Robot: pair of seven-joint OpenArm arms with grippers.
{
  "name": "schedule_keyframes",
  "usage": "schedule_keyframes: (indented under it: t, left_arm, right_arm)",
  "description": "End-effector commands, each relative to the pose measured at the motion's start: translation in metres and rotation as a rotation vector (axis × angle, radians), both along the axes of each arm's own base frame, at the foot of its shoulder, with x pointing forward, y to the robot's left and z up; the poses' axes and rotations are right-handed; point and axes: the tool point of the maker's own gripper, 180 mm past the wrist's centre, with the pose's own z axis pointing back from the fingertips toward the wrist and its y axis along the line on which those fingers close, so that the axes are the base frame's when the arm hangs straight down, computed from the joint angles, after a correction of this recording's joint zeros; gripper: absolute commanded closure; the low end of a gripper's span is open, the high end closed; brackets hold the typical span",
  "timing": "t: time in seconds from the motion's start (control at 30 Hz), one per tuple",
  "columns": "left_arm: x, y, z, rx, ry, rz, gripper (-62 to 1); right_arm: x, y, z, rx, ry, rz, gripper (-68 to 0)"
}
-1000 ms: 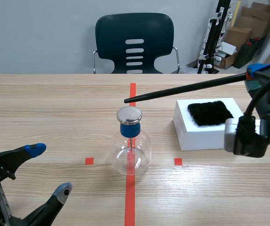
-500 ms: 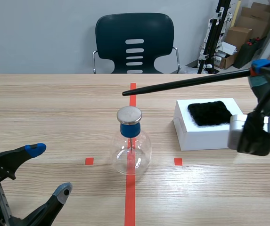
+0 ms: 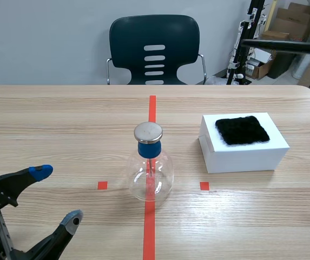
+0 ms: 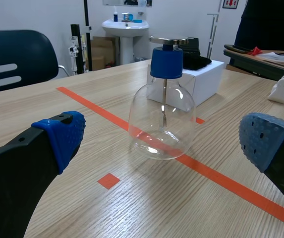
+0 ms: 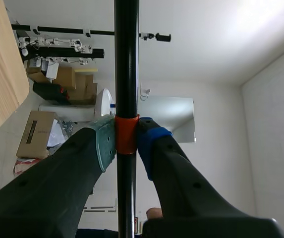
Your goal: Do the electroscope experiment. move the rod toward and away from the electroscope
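R gripper [image 5: 126,144] clamped black rod [image 5: 126,74], far right, prob. well apart from flask [image 3: 151,176], L gripper [image 3: 56,196] gaped near left

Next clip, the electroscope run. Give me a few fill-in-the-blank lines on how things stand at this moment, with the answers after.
1. The right claw grips the rod at its ____ band.
2. The left claw sits low near the electroscope, holding nothing, its fingers ____.
3. In the scene view, the black cloth lies on the white box, which stands to the electroscope's ____.

Missing words: orange; open; right
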Motion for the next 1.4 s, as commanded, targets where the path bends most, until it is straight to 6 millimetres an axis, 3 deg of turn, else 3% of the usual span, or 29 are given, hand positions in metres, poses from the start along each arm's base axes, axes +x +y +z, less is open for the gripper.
schedule_keyframes:
  t: [0.0, 0.33, 0.47, 0.9, 1.37]
  left_arm:
    - [0.004, 0.003, 0.010, -0.021, -0.031, 0.002, -62.3]
    - [0.004, 0.003, 0.010, -0.021, -0.031, 0.002, -62.3]
    - [0.004, 0.003, 0.010, -0.021, -0.031, 0.002, -62.3]
    - [0.004, 0.003, 0.010, -0.021, -0.031, 0.002, -62.3]
    - [0.004, 0.003, 0.010, -0.021, -0.031, 0.002, -62.3]
  right_arm:
    - [-0.006, -0.004, 0.004, 0.015, -0.017, -0.007, -0.4]
    - [-0.064, -0.033, -0.026, 0.076, 0.067, -0.051, -0.4]
    - [-0.077, -0.040, -0.038, 0.090, 0.094, -0.075, -0.4]
    - [-0.093, -0.029, -0.052, 0.117, 0.125, -0.027, -0.4]
    - [-0.092, -0.028, -0.053, 0.113, 0.129, -0.023, -0.4]
